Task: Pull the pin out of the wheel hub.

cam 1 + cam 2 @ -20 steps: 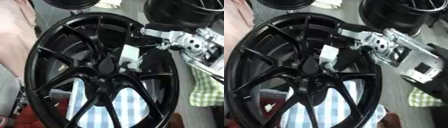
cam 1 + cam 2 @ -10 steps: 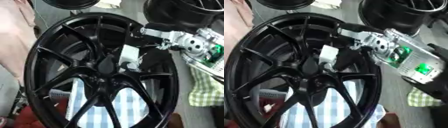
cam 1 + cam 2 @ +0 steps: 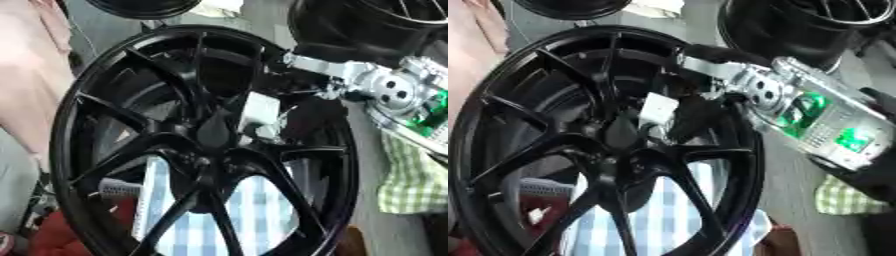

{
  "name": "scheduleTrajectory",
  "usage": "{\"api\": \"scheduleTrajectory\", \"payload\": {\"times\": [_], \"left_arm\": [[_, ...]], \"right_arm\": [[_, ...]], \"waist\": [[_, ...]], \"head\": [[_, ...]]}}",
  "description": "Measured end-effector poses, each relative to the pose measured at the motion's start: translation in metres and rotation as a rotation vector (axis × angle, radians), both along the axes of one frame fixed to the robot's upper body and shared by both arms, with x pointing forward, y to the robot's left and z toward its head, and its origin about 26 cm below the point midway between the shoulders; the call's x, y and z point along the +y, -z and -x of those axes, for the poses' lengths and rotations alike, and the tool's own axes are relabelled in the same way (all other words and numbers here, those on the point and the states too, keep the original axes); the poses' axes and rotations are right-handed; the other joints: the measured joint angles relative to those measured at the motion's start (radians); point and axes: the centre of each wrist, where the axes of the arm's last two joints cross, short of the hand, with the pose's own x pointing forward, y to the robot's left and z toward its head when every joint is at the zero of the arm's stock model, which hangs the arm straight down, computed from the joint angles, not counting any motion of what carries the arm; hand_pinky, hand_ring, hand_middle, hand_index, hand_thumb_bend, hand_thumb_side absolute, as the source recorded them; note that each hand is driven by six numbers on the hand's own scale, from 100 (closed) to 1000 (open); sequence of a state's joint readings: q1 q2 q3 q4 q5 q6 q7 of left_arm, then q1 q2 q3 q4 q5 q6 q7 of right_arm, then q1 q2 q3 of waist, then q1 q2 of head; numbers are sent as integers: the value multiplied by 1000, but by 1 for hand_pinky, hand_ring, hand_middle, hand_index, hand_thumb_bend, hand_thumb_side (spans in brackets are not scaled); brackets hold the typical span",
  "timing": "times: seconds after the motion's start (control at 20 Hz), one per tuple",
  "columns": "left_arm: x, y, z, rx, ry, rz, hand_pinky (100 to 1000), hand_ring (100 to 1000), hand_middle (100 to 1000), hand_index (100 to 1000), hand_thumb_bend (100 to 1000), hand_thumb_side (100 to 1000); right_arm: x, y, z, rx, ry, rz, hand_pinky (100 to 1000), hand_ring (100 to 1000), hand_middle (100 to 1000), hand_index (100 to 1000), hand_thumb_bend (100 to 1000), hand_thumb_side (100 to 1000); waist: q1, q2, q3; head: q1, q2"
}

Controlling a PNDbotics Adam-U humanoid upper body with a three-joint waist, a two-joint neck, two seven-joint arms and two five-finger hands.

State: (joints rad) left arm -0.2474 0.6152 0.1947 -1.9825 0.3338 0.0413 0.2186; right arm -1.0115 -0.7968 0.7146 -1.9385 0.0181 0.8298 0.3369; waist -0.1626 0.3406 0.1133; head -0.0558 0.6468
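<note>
A big black multi-spoke wheel hub [image 3: 206,145] fills the middle of both views, its face turned toward me. A small pale grey-white pin [image 3: 658,108] sticks out just above and right of the hub's centre, between two spokes. My right hand [image 3: 696,119] reaches in from the right on a silver forearm [image 3: 815,120] lit with green lights. Its dark fingers [image 3: 296,116] curl against the pin's right side and blend with the black spokes. The left hand shows in neither view.
Another black wheel [image 3: 367,25] stands behind at the upper right, and part of a third [image 3: 144,6] at the top left. A blue-white checked cloth [image 3: 254,220] lies under the hub, a green checked cloth [image 3: 416,185] at the right, pink fabric [image 3: 26,75] at the left.
Green lights have come on along the right forearm. The hand and the pin stay almost where they were, at the hub's centre.
</note>
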Motion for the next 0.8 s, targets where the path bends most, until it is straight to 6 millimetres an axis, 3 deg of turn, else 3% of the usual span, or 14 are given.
{"api": "scheduleTrajectory", "payload": {"times": [0.35,0.6,0.8], "left_arm": [[0,0,0,-1,2,-1,776,717,622,768,156,684],[0,0,0,-1,2,-2,777,718,622,768,153,686],[0,1,0,-1,3,1,777,719,623,768,152,688]], "right_arm": [[0,0,0,6,9,-4,750,745,445,593,356,191],[0,0,0,10,16,-10,735,710,423,564,280,100],[0,0,0,16,23,-17,728,673,401,537,205,100]], "waist": [[0,-2,-2],[0,-2,-2],[0,-2,-3]], "head": [[1,0],[1,0],[1,0]]}}
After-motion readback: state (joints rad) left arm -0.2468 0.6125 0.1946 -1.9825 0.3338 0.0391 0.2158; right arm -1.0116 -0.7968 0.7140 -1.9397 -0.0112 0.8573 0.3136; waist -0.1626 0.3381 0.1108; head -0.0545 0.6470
